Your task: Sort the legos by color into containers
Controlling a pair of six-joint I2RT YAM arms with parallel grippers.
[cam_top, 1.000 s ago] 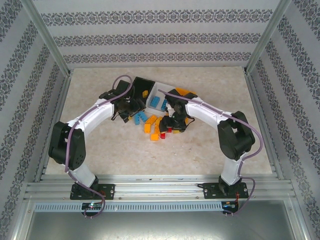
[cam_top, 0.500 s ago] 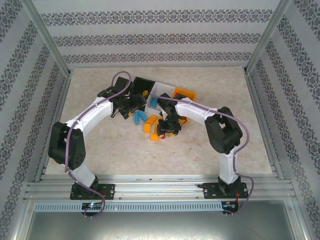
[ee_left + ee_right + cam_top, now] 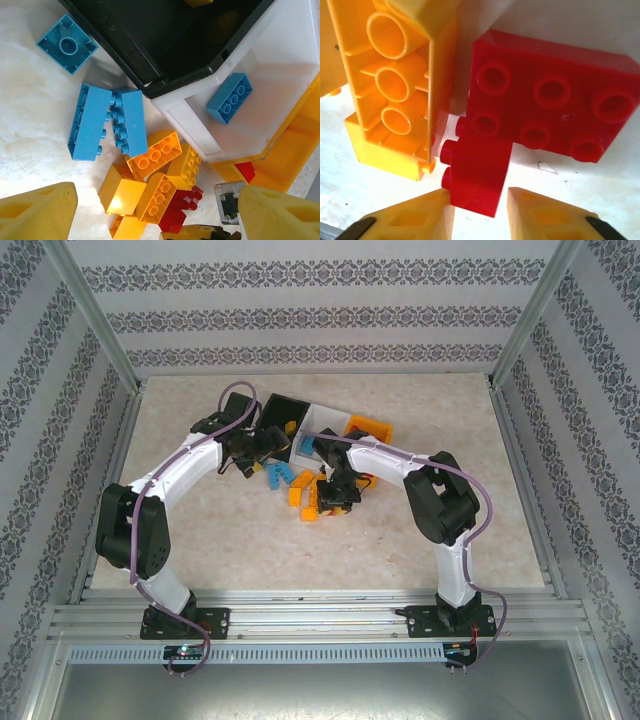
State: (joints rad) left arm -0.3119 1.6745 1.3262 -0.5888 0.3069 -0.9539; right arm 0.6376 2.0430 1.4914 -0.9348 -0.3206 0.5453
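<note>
From above, the black bin (image 3: 290, 408), white bin (image 3: 325, 420) and orange bin (image 3: 372, 427) sit in a row on the table (image 3: 250, 540), with loose legos (image 3: 300, 488) heaped just in front of them. The left gripper (image 3: 258, 448) hangs by the black bin and the right gripper (image 3: 338, 492) is down in the heap, though its hold is too small to judge here. The left wrist camera shows its fingertips (image 3: 40, 210) spread wide with nothing between them, above two long blue bricks (image 3: 90, 122) and some orange-yellow bricks (image 3: 155, 156). One blue brick (image 3: 230, 97) lies inside the white bin. The right wrist camera shows the fingers (image 3: 410, 220) closing around a small red brick (image 3: 477, 170) resting on the table, which touches a larger red brick (image 3: 550, 100) and lies beside an upturned orange-yellow brick (image 3: 395, 85).
</note>
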